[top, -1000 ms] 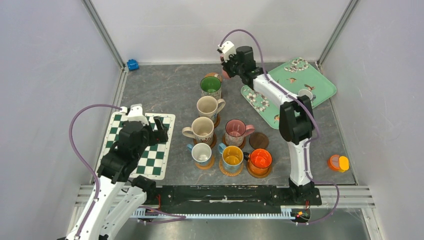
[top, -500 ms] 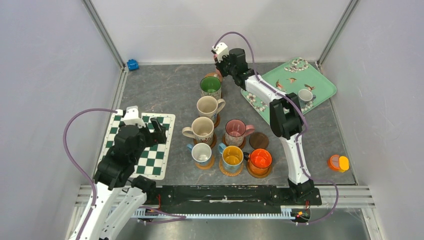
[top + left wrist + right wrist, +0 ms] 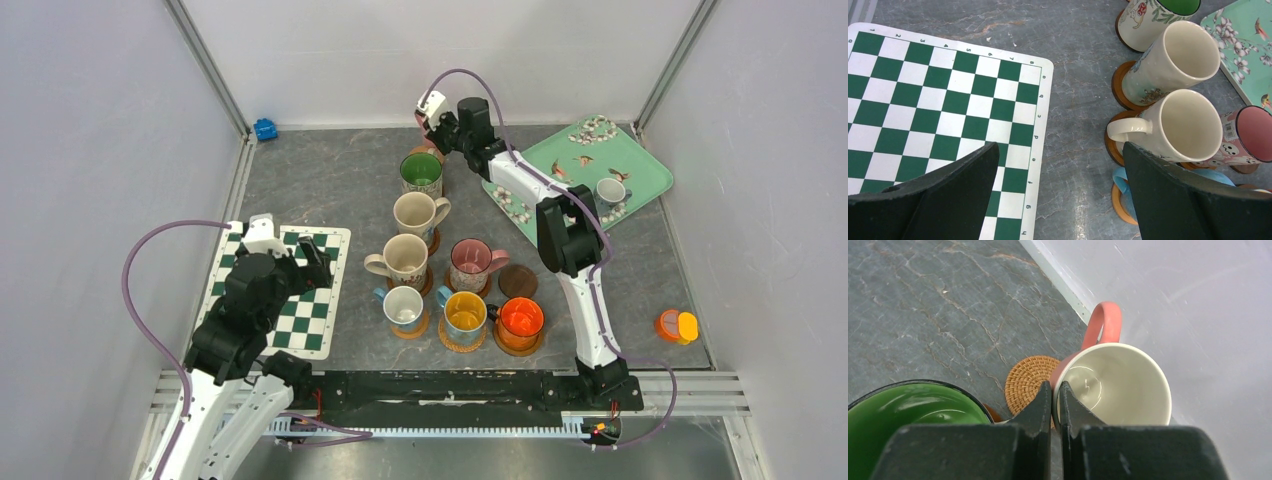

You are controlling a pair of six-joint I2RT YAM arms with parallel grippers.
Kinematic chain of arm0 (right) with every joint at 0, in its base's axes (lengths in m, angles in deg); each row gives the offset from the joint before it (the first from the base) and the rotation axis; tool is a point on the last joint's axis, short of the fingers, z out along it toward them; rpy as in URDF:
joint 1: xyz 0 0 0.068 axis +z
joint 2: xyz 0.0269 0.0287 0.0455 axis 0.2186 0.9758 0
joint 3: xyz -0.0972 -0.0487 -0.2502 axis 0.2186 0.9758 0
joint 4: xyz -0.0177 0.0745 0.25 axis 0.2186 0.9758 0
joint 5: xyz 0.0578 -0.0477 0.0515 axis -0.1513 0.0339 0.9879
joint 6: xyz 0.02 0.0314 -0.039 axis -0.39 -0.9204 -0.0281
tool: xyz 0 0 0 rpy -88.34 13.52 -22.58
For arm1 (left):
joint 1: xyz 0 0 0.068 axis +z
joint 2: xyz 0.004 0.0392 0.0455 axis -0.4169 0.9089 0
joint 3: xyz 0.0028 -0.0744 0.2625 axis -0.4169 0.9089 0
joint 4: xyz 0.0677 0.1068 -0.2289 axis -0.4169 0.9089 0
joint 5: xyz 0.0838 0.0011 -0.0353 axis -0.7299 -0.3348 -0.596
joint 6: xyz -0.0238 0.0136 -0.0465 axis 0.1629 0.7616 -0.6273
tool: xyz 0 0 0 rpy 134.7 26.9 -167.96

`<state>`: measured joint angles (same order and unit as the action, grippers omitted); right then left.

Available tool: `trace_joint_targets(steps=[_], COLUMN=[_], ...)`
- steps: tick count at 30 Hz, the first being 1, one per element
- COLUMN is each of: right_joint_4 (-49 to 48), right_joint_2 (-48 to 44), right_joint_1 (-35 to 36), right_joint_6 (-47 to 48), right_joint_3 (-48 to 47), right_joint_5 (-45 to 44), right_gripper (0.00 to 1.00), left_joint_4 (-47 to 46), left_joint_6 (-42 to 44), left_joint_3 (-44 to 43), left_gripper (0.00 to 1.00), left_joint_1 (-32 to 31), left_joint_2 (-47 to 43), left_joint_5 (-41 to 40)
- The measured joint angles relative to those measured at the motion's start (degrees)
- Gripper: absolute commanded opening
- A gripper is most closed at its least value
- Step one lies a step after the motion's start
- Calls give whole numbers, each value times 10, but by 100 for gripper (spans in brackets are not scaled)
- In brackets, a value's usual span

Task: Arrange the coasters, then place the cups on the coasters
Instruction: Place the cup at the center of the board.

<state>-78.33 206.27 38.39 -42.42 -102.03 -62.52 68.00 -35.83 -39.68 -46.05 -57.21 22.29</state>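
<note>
Pink cup (image 3: 1113, 385), plain only in wrist view, rim pinched by right gripper (image 3: 1054, 387) at table's (image 3: 923, 300) far edge; left gripper (image 3: 1059, 150) gapes

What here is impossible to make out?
- Right wrist view: whether the pink cup sits on the woven coaster or hangs above it; the cup and the right hand cover part of the coaster.
- Top view: that cup, almost hidden behind the right hand.
- Left wrist view: most of the blue cup, behind a finger of the left hand and the bottom edge.
- Top view: the orange thing at the right, too small to name.
</note>
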Motion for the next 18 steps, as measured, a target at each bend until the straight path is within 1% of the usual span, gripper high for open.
trace_joint_targets(steps=[6,10,18], right_joint_4=[-7,-33,-48], right_joint_2=[0,0,12], right_joint_1=[-6,-21,-56], right_joint_6=[59,45,26], right_joint_3=[0,0,-27], right_joint_5=[71,128,172], right_gripper=[0,0,0], left_joint_4=[0,0,0], left_joint_6=[0,0,0], left_joint_3=[1,3,4], left_gripper=[100,100,100], left_joint_1=[0,0,0], left_joint_2=[-5,-13,-16], left_joint_5=[0,0,-1])
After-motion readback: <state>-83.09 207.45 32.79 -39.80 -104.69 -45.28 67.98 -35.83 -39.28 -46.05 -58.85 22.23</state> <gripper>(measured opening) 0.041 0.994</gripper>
